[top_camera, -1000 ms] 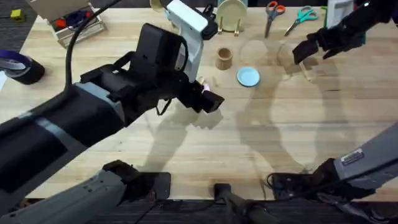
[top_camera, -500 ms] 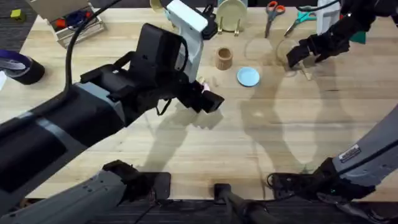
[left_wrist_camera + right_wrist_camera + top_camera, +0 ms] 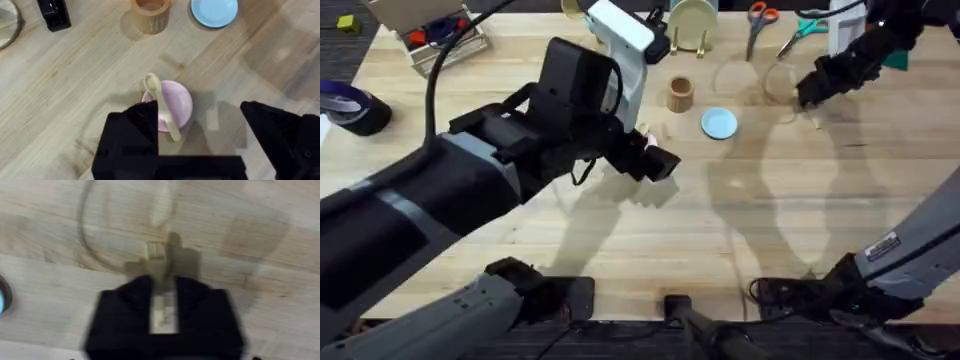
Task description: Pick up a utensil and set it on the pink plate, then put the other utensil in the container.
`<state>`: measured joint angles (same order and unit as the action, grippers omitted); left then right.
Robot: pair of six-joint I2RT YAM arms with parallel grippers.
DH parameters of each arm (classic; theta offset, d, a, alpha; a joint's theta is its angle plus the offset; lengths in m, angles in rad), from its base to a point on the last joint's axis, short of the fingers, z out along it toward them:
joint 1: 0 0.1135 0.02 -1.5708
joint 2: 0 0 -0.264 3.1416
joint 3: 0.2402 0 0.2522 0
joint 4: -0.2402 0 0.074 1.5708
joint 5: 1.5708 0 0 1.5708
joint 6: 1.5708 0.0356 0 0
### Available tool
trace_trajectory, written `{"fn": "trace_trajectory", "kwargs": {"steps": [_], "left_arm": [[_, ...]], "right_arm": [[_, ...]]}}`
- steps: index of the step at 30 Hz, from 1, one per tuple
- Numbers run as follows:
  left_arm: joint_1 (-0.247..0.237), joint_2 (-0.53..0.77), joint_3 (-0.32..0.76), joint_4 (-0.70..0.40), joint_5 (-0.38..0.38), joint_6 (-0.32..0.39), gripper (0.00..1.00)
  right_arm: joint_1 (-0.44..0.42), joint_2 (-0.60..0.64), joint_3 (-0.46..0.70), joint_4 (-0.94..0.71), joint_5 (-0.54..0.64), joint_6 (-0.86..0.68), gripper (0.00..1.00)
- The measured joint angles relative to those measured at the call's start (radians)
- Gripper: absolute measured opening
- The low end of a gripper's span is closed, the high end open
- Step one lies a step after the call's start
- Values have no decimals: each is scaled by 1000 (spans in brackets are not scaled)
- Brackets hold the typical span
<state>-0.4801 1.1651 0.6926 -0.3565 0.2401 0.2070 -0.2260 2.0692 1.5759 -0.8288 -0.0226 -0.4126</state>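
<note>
Right gripper is down at the table's far right, its black fingers pinched close around the small wooden fork, whose pronged end pokes out ahead of the tips. The grip looks narrow on a thin handle, so my worry is the fork pivoting or slipping loose on the lift, or tipping crooked as it is carried toward the wooden cup.

The left gripper hovers with its fingers spread wide above the pink plate, holding nothing. The wooden spoon already lies across that plate, bowl end hanging over the rim. It is pale and light, and a bump could roll it off. The blue plate sits just beside the cup.
</note>
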Motion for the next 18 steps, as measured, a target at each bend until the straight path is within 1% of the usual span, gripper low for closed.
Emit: {"fn": "trace_trajectory", "kwargs": {"steps": [1,2,3,18], "left_arm": [[0,0,0,0,0,0,993],[0,0,0,0,0,0,993],[0,0,0,0,0,0,993],[0,0,0,0,0,0,993]], "right_arm": [[0,0,1,-2,1,1,84],[0,0,3,-2,0,0,50],[0,1,5,-2,0,0,40],[0,1,6,-11,0,-6,28]]}}
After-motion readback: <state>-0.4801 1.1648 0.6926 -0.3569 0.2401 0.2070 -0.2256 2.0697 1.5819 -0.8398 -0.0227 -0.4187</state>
